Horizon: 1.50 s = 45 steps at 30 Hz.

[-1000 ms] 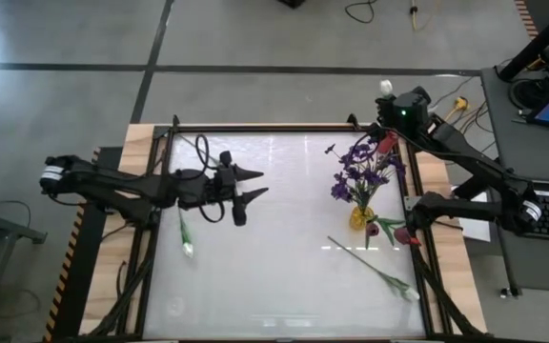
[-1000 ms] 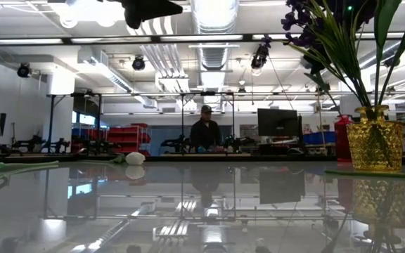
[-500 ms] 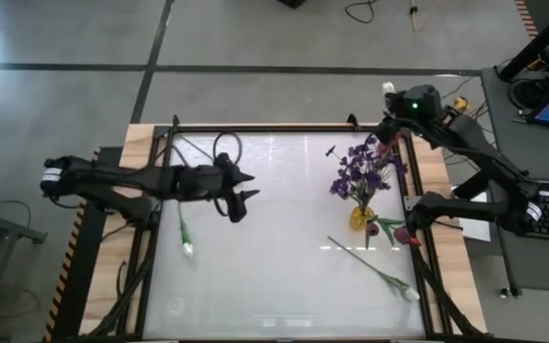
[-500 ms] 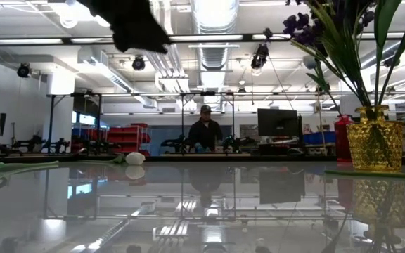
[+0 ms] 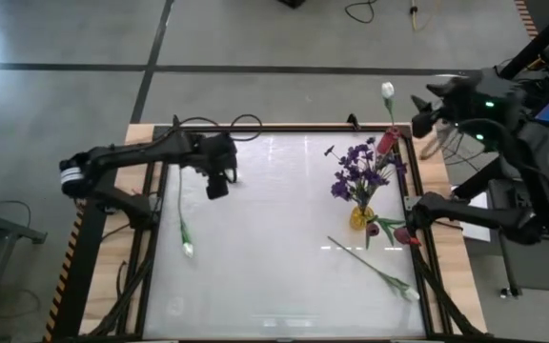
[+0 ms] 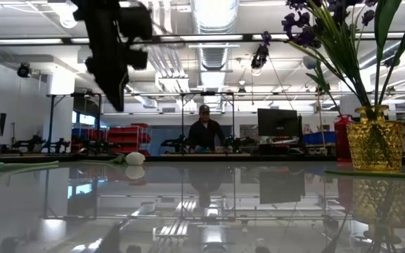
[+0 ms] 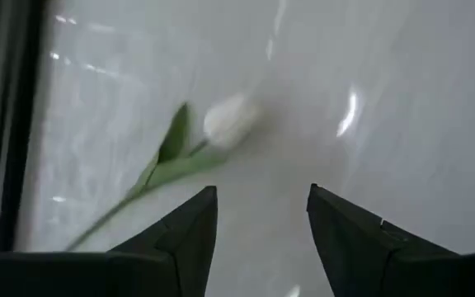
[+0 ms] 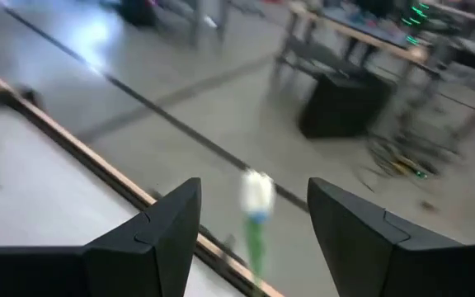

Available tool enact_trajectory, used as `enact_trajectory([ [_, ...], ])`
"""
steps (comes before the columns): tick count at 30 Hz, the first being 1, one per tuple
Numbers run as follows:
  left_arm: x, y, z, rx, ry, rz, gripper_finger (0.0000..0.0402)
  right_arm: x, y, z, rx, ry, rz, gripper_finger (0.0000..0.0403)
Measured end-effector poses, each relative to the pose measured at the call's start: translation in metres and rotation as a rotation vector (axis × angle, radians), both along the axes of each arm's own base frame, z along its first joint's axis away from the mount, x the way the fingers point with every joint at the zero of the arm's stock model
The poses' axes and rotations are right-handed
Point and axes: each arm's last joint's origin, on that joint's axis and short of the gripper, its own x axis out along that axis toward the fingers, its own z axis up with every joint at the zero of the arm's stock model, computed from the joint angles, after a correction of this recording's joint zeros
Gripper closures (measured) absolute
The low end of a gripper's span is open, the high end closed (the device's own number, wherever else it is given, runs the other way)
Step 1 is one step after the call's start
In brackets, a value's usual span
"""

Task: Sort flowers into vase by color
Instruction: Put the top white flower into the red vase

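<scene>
left claw open, empty, above white tulip lying on desk, likely to pick it | right claw open, off desk's far right corner; purple flowers stand in yellow vase

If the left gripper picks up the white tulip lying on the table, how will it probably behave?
The white tulip has a long thin stem, so it will probably bend and droop. It looks light. It lies flat on a glossy table, so it may slide when the open left gripper nudges it.
</scene>
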Motion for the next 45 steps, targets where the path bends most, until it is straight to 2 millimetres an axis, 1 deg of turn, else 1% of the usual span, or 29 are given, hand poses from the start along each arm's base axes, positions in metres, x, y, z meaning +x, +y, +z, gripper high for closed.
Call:
enact_trajectory([
  [3, 0.003, 0.017, -0.019, 0.002, 0.119, -0.131, 0.0239, -0.006, 0.011, 0.008, 0.008, -0.086, 0.104, 0.0188],
  [6, 0.006, 0.031, -0.036, 0.001, 0.197, -0.218, 0.0250, -0.011, 0.020, 0.012, 0.028, -0.161, 0.188, 0.0188],
  [11, 0.010, 0.058, -0.065, 0.076, 0.347, -0.261, 0.0253, -0.024, 0.036, 0.013, 0.018, -0.216, 0.238, 0.0188],
  [14, 0.013, 0.070, -0.080, 0.105, 0.403, -0.279, 0.0240, -0.030, 0.042, 0.011, 0.024, -0.232, 0.239, 0.0188],
  [17, 0.017, 0.078, -0.091, 0.127, 0.420, -0.305, 0.0217, -0.035, 0.047, 0.009, 0.024, -0.237, 0.239, 0.0188],
  [20, 0.019, 0.079, -0.102, 0.113, 0.458, -0.367, 0.0195, -0.038, 0.051, 0.007, 0.037, -0.241, 0.237, 0.0188],
  [23, 0.020, 0.081, -0.113, 0.096, 0.498, -0.394, 0.0189, -0.037, 0.050, 0.005, 0.049, -0.231, 0.236, 0.0188],
  [26, 0.022, 0.084, -0.123, 0.087, 0.526, -0.387, 0.0203, -0.035, 0.048, 0.003, 0.060, -0.226, 0.244, 0.0188],
  [28, 0.025, 0.086, -0.125, 0.090, 0.538, -0.367, 0.0226, -0.034, 0.047, 0.001, 0.068, -0.222, 0.255, 0.0188],
  [30, 0.030, 0.089, -0.125, 0.092, 0.533, -0.331, 0.0261, -0.032, 0.047, 0.000, 0.073, -0.214, 0.288, 0.0188],
  [33, 0.039, 0.094, -0.121, 0.102, 0.510, -0.288, 0.0330, -0.029, 0.047, -0.001, 0.065, -0.194, 0.365, 0.0188],
  [35, 0.048, 0.100, -0.113, 0.114, 0.458, -0.262, 0.0377, -0.026, 0.046, 0.000, 0.046, -0.209, 0.450, 0.0188],
  [36, 0.053, 0.102, -0.107, 0.117, 0.419, -0.247, 0.0389, -0.023, 0.046, 0.001, 0.031, -0.224, 0.505, 0.0188],
  [38, 0.057, 0.102, -0.091, 0.100, 0.370, -0.230, 0.0390, -0.019, 0.045, 0.005, -0.007, -0.263, 0.625, 0.0188],
  [40, 0.062, 0.100, -0.068, 0.098, 0.279, -0.208, 0.0392, -0.013, 0.044, 0.009, -0.051, -0.308, 0.749, 0.0188],
  [42, 0.065, 0.097, -0.038, 0.102, 0.144, -0.184, 0.0398, -0.007, 0.041, 0.011, -0.077, -0.347, 0.844, 0.0188],
  [45, 0.067, 0.084, 0.009, 0.125, -0.092, -0.161, 0.0400, 0.004, 0.031, 0.010, -0.084, -0.401, 0.892, 0.0188],
])
